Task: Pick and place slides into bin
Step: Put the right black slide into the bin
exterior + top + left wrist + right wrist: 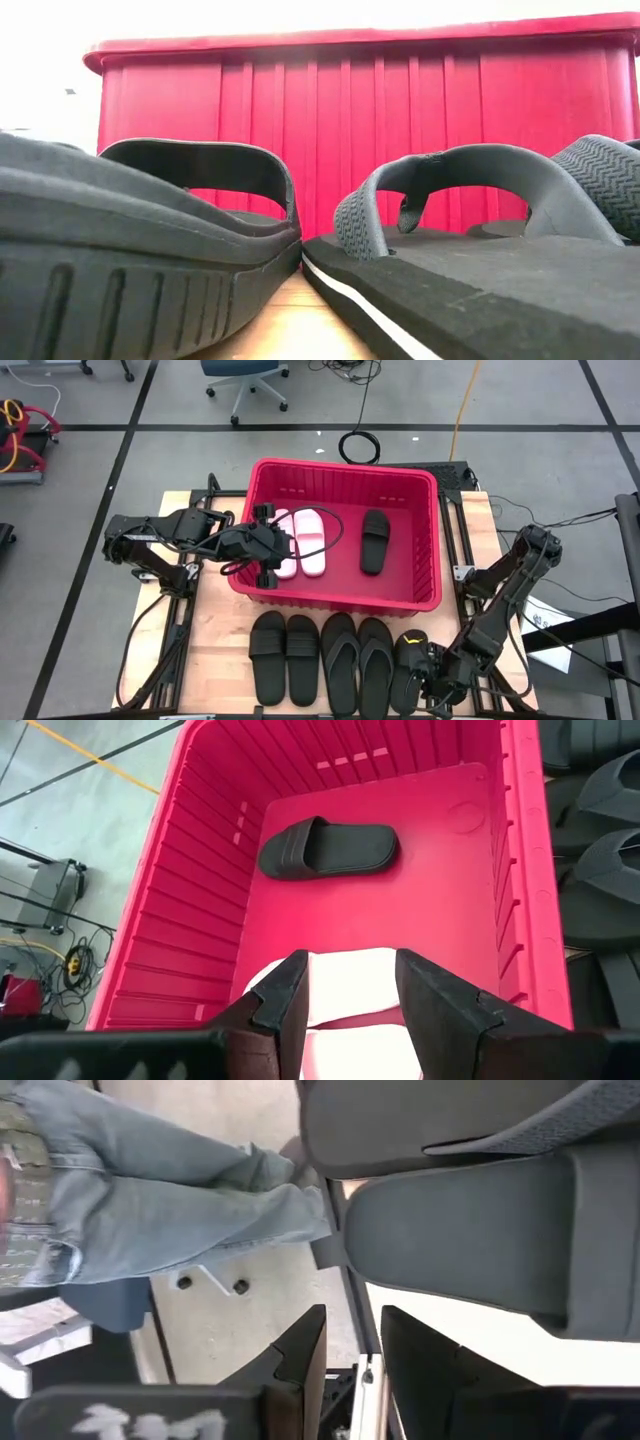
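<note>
The red bin holds a white pair of slides and one black slide, all lying flat on its floor. My left gripper hangs open over the bin's left part, above the white pair. Several black slides lie in a row at the table's near edge: a wide-strap pair, a thong pair and a single slide. My right gripper stands at that single slide's right, its fingers a narrow gap apart with nothing between them.
Bare wooden table lies left of the row. In the low view the bin's near wall rises behind the slides. A person in jeans stands beyond the table's near edge. Cables and an office chair stand on the floor at the far side.
</note>
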`<action>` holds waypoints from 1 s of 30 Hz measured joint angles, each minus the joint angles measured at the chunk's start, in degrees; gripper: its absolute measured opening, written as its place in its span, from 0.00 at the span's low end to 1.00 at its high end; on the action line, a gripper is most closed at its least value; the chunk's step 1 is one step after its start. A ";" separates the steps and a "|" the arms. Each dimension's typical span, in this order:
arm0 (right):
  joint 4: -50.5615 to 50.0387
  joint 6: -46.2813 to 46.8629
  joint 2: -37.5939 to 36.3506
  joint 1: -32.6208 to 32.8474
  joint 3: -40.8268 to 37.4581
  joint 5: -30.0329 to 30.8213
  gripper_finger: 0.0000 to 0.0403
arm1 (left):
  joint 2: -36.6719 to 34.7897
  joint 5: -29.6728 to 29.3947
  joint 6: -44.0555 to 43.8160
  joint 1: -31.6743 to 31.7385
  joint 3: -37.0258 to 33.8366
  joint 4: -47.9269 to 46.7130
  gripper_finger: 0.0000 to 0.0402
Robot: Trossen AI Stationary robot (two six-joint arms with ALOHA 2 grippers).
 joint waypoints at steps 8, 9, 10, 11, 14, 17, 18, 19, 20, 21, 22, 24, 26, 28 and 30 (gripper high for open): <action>-0.05 -1.28 1.00 -0.09 -4.76 -0.49 0.21 | -0.02 0.00 0.00 -0.02 0.00 0.00 0.37; -0.09 -1.38 1.00 -0.09 -5.52 -0.50 0.21 | 0.00 -0.02 0.02 -0.02 0.00 0.00 0.37; -0.05 -1.50 1.02 -0.09 -6.22 -0.54 0.21 | 0.00 -0.02 0.02 0.00 0.00 0.00 0.37; -0.07 -1.58 1.00 -0.11 -6.83 -0.71 0.21 | 0.00 -0.01 0.02 0.00 0.00 0.00 0.37; -0.17 -1.49 1.00 -0.44 -8.44 -4.16 0.21 | 0.00 -0.02 0.02 0.00 0.00 0.00 0.37; -2.31 0.78 0.88 -0.55 -8.82 -9.79 0.21 | 0.00 -0.02 0.04 0.00 0.00 0.00 0.37; -2.90 1.61 0.75 -0.55 -8.82 -11.31 0.21 | 0.00 -0.02 0.04 0.00 0.00 0.00 0.37; -3.22 2.31 0.56 -0.52 -8.82 -12.32 0.21 | 0.00 -0.02 0.05 0.00 0.00 0.00 0.37; -3.36 2.78 0.19 -0.50 -8.82 -12.43 0.21 | 0.00 -0.02 0.12 0.00 0.00 0.00 0.37; -3.51 2.84 -0.33 -0.46 -8.82 -12.32 0.21 | 0.00 -0.02 0.24 0.00 0.00 0.00 0.37; -3.57 2.81 -1.03 -0.46 -8.82 -12.32 0.21 | 0.00 -0.02 0.28 0.00 0.00 0.00 0.37; -4.38 2.81 -2.70 -0.50 -8.82 -10.74 0.21 | 0.00 -0.02 0.29 0.00 0.00 0.02 0.37; -6.43 2.83 -4.63 -0.49 -8.82 -5.94 0.21 | 0.00 -0.02 0.31 0.00 0.00 0.03 0.37; -8.67 3.36 -6.56 -0.48 -8.82 0.55 0.21 | 0.00 -0.02 0.31 0.00 0.00 0.04 0.37; -10.06 5.20 -7.73 -0.50 -8.82 6.64 0.21 | 0.00 -0.02 0.20 0.00 0.00 0.06 0.37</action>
